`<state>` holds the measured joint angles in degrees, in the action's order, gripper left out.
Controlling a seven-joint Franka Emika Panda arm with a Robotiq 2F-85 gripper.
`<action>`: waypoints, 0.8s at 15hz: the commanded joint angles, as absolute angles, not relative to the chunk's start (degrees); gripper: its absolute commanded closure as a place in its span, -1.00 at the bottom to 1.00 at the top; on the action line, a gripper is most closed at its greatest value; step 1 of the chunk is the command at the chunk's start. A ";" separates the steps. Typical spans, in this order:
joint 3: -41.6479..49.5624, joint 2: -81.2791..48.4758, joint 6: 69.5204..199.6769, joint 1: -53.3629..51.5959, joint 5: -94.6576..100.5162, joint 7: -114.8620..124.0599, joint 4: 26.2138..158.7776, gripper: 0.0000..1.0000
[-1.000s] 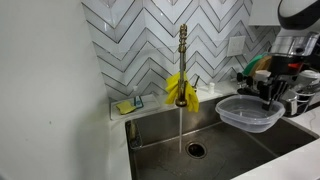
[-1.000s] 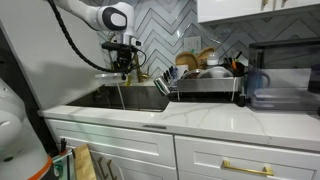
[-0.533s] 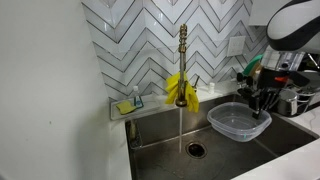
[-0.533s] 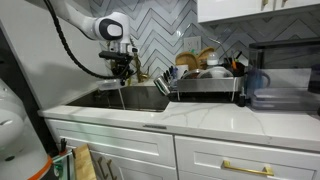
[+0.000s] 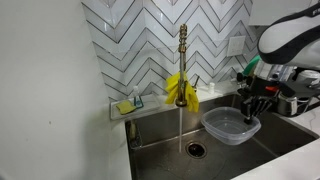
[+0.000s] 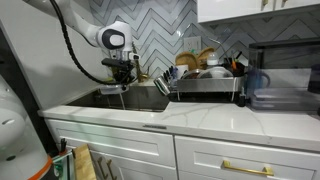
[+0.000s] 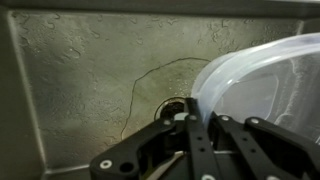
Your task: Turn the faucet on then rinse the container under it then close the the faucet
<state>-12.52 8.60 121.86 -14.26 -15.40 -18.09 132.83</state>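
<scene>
The brass faucet (image 5: 182, 50) stands behind the sink with yellow rubber gloves draped on it. A thin stream of water (image 5: 180, 125) falls from it to the drain (image 5: 195, 149). The clear container (image 5: 229, 126) hangs inside the sink basin, a little to the side of the stream and apart from it. My gripper (image 5: 252, 108) is shut on its rim. In the wrist view the container (image 7: 268, 78) fills the right side, and the gripper (image 7: 200, 118) pinches its rim above the drain (image 7: 172, 104). In an exterior view the gripper (image 6: 122, 82) sits low over the sink.
A dish rack (image 6: 205, 88) full of dishes stands beside the sink. A small holder with a sponge (image 5: 127, 105) sits on the back ledge. The sink walls (image 5: 150, 135) enclose the basin. Dark appliances (image 6: 275, 88) stand further along the counter.
My gripper has carried the container toward the faucet and lower into the sink basin. The water keeps running.
</scene>
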 commanded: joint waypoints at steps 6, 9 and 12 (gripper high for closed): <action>-15.36 0.38 135.81 -16.91 -20.34 -17.23 134.49 0.97; -16.25 -1.86 139.07 -16.94 -20.47 -15.84 134.13 0.97; -16.96 -3.61 141.34 -16.86 -20.57 -14.35 133.70 0.97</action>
<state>-16.19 -1.93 138.82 -16.58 -19.52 -16.12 134.02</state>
